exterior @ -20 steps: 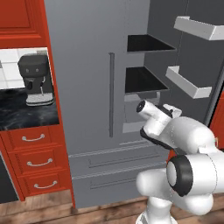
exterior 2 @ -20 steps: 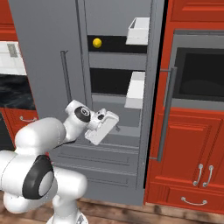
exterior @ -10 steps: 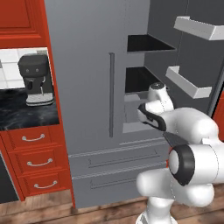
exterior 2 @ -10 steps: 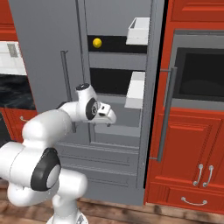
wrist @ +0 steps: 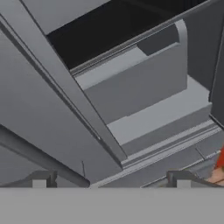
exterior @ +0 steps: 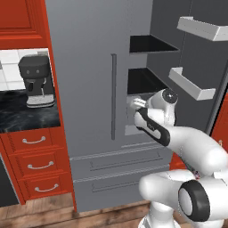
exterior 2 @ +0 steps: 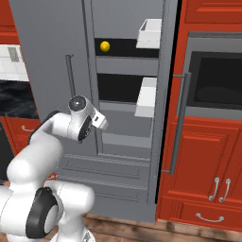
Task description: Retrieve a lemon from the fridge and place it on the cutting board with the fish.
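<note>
1. The fridge (exterior 2: 127, 94) stands with its right door swung open and its left door shut.
2. The gripper (wrist: 109, 177) points into the fridge's lower compartment, fingertips wide apart, holding and touching nothing.
3. The lemon (exterior 2: 105, 46) sits on the upper black shelf, well above the gripper.

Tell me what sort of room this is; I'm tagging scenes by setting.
A kitchen, rendered in simulation. A tall grey fridge stands open with a lemon on a shelf, red cabinets flank it, and a coffee machine sits on a dark counter.
</note>
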Controlling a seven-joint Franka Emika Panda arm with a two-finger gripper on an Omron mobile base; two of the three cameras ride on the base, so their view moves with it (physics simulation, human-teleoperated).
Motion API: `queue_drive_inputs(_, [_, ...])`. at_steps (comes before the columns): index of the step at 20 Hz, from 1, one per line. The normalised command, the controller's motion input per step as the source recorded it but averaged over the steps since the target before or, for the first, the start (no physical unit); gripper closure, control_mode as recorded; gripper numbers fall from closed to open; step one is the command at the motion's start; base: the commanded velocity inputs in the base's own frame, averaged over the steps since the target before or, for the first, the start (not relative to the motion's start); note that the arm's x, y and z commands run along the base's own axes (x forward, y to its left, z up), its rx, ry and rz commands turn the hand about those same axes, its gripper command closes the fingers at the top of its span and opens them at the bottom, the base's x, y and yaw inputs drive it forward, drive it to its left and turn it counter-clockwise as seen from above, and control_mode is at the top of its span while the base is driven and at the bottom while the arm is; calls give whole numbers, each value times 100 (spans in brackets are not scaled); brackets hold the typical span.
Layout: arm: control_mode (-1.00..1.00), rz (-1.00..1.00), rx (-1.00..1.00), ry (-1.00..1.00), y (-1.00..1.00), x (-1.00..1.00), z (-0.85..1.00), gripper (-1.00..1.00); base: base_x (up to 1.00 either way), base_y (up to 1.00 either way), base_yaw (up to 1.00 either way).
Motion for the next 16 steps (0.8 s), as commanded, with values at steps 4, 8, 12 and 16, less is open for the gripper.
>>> queue_drive_inputs(4, [-100,9,-1,-15,30,-25,100,-100,0,0,0])
queue_drive_inputs(8, [-100,5,-9,0,38,-7,100,-100,0,0,0])
queue_drive_inputs(12, [-100,1,-15,15,41,0,96,-100,0,0,0])
queue_drive_inputs(16, [-100,-5,-21,24,35,1,49,-100,0,0,0])
